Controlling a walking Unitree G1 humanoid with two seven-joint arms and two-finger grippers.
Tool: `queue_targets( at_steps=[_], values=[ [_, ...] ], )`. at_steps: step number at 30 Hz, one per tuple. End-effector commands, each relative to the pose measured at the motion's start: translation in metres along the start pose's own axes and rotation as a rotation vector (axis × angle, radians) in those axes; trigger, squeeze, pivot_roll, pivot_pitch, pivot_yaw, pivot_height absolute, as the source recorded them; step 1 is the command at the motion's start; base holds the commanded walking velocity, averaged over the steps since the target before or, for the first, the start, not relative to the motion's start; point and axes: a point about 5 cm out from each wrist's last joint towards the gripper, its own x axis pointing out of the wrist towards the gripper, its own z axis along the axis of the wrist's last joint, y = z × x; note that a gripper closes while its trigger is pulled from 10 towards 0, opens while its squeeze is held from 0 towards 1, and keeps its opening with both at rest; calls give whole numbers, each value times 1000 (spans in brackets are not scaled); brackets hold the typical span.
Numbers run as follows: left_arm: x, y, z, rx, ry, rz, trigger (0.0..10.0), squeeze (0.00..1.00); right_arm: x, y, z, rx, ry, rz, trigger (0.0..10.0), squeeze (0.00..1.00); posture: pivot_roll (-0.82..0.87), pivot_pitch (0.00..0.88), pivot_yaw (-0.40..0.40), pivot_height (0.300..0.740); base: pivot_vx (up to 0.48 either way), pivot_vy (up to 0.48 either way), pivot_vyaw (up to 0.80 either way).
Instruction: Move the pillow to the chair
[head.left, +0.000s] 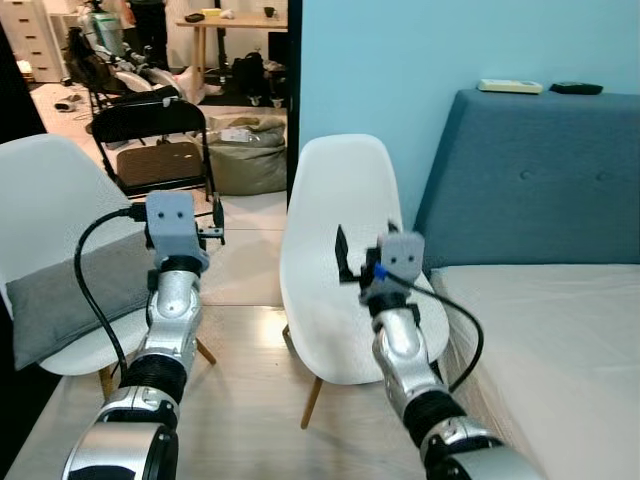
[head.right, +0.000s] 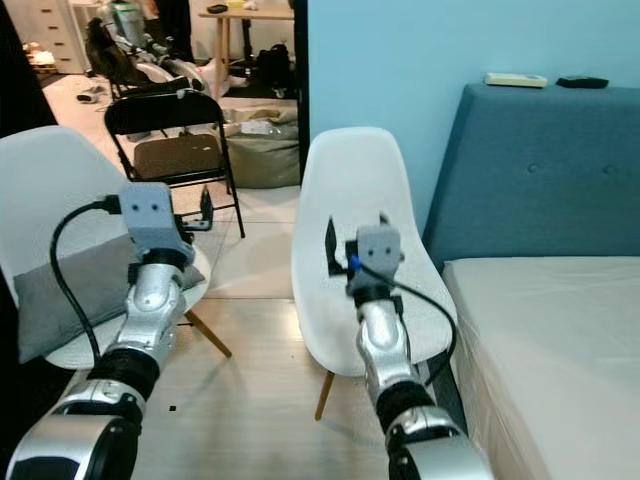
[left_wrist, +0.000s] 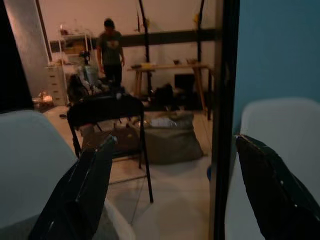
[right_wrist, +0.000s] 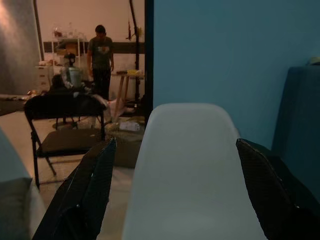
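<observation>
While both arms are raised before the robot, the left gripper (head.left: 212, 222) hangs with its fingers spread and nothing between them; the grey pillow (head.left: 85, 290) lies below and to its left, on the seat of a white chair (head.left: 45, 190); the right gripper (head.left: 365, 255) is likewise spread and bare, held just in front of a second white chair (head.left: 345, 190); beyond both, a black folding chair (head.left: 150, 125) stands; a blue headboard (head.left: 540, 180) lies right of the right gripper.
</observation>
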Motion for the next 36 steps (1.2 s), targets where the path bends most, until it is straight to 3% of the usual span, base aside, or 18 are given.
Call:
queue_targets(
  at_steps=[1, 3, 5, 10, 13, 16, 17, 18, 19, 20, 21, 23, 24, 26, 32, 34, 36],
  values=[
    [-17, -4, -18, 6, 76, -18, 10000, 0, 18, -5, 19, 15, -70, -25, 10000, 0, 65, 0, -36, 740, 0, 0, 0],
    [-29, -9, -26, 2, 101, -28, 10000, 0, 32, -10, 34, 17, -121, -38, 10000, 0, 63, 0, -40, 740, 0, 0, 0],
    [-24, -9, -24, 7, 93, -26, 10000, 0, 33, -13, 36, -8, -134, -28, 10000, 0, 78, 0, -63, 740, 0, 0, 0],
    [6, 0, -4, 36, 40, -10, 10000, 0, -1, -11, -1, -52, -1, 20, 10000, 0, 102, 0, -75, 740, 0, 0, 0],
    [10, 3, -1, 45, 37, -8, 10000, 0, -14, -8, -10, -56, 25, 39, 10000, 0, 100, 0, -71, 740, 0, 0, 0],
    [-10, -1, -35, 78, 258, -62, 10000, 0, -27, -7, -23, -64, 89, 49, 10000, 0, 97, 0, -51, 740, 0, 0, 0],
    [-26, -1, -52, 94, 360, -73, 10000, 0, -31, -6, -29, -71, 134, 55, 10000, 0, 94, 0, -44, 740, 0, 0, 0],
    [-37, -1, -62, 103, 418, -77, 10000, 0, -32, -6, -33, -74, 163, 59, 10000, 0, 89, 0, -39, 740, 0, 0, 0],
    [-37, -1, -62, 103, 418, -77, 10000, 0, -32, -6, -33, -74, 163, 59, 10000, 0, 89, 0, -39, 740, 0, 0, 0],
    [-52, -2, -76, 105, 514, -93, 10000, 0, -36, -5, -39, -81, 213, 70, 10000, 0, 88, 0, -41, 740, 0, 0, 0],
    [-52, -2, -76, 105, 514, -93, 10000, 0, -36, -5, -39, -81, 213, 70, 10000, 0, 88, 0, -41, 740, 0, 0, 0],
    [-82, -3, -99, 121, 677, -122, 10000, 0, -51, -6, -62, -57, 400, 69, 10000, 0, 103, 0, -54, 740, 0, 0, 0],
    [-91, -3, -104, 116, 710, -117, 10000, 0, -60, -7, -71, -33, 473, 67, 10000, 0, 105, 0, -56, 740, 0, 0, 0],
    [-94, -1, -103, 64, 688, -74, 10000, 0, -73, -8, -80, -61, 538, 87, 10000, 0, 120, 0, -68, 740, 0, 0, 0],
    [-90, 3, -99, 104, 641, -58, 10000, 0, -78, -3, -81, -71, 524, 131, 10000, 0, 119, 0, -60, 740, 0, 0, 0],
    [-97, 2, -105, 150, 699, -80, 10000, 0, -82, 5, -84, -74, 550, 200, 10000, 0, 115, 1, -45, 740, 0, 0, 0],
    [-124, -3, -123, 218, 887, -165, 10000, 0, -102, 17, -97, -148, 666, 357, 10000, 0, 111, 1, -37, 740, 0, 0, 0]
  ],
)
